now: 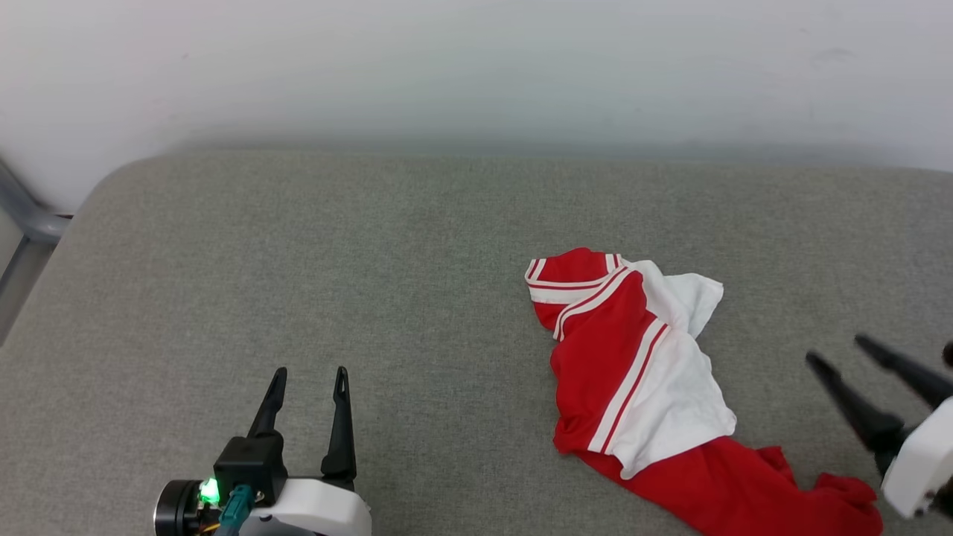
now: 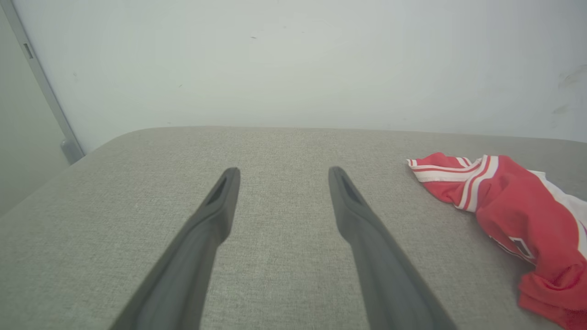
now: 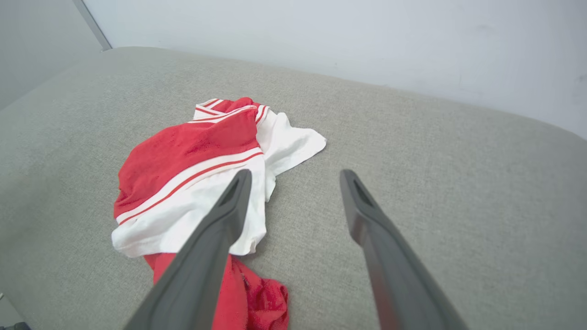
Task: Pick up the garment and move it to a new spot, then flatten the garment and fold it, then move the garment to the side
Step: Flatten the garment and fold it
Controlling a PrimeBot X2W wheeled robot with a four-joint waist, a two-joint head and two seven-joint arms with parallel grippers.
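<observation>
The garment (image 1: 603, 350) runs off the head view's bottom edge, and the blurred right hand (image 1: 835, 348) is cropped at right.

Crumpled red-and-white garment (image 1: 640, 372) on cushion

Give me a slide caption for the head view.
Crumpled red-and-white garment on grey cushion, lying between the open left gripper and open right gripper.

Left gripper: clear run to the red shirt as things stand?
Probably yes. The left gripper is open, and only bare grey cushion lies between it and the garment. The garment lies crumpled toward the robot's right, so it would be a sideways reach.
</observation>
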